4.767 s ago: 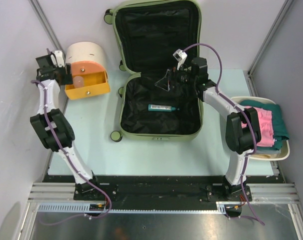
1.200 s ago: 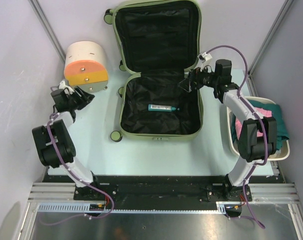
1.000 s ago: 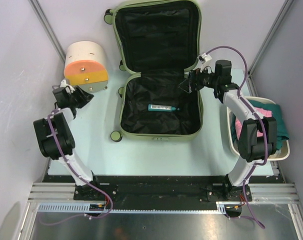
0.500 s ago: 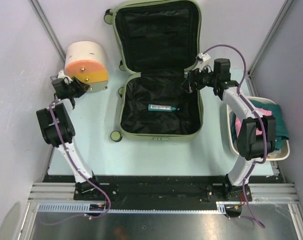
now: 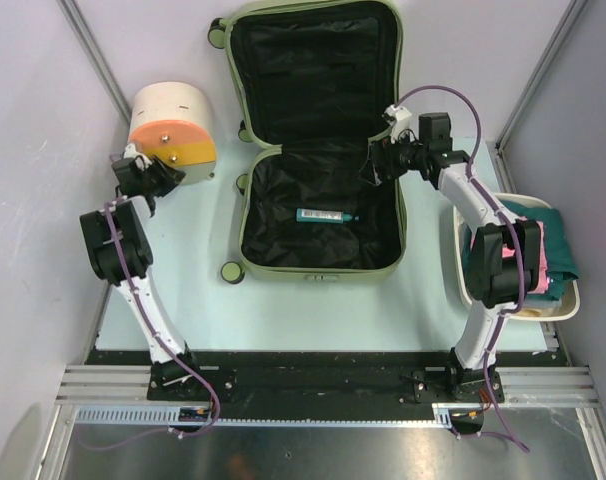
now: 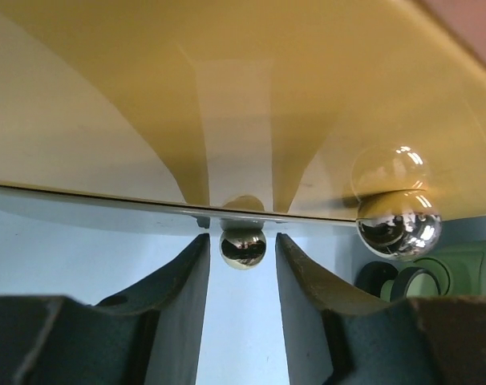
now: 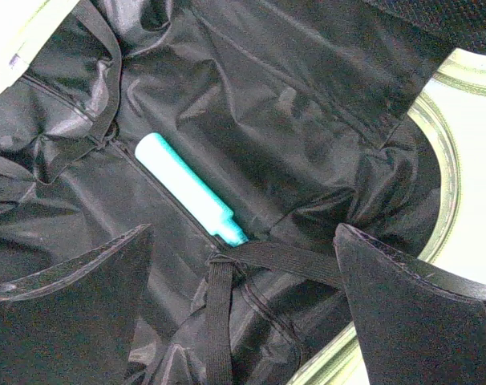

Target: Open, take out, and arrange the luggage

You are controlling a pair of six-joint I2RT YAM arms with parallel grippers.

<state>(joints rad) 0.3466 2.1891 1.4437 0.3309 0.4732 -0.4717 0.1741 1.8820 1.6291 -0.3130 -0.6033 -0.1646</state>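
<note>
Top view: the luggage (image 5: 313, 250) lies open mid-table. The right gripper (image 5: 371, 168) hangs at its right rim, and the left gripper (image 5: 163, 172) is at the drum container (image 5: 168, 115), well left of it. Left wrist: jaws apart, flanking a metal knob (image 6: 243, 246). Right wrist: jaws wide above a teal tube (image 7: 191, 188) on the lining.

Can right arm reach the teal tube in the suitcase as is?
Probably yes. The luggage lies open, the teal tube sits uncovered on its lining, and the right arm holds its jaws wide open facing it.
</note>
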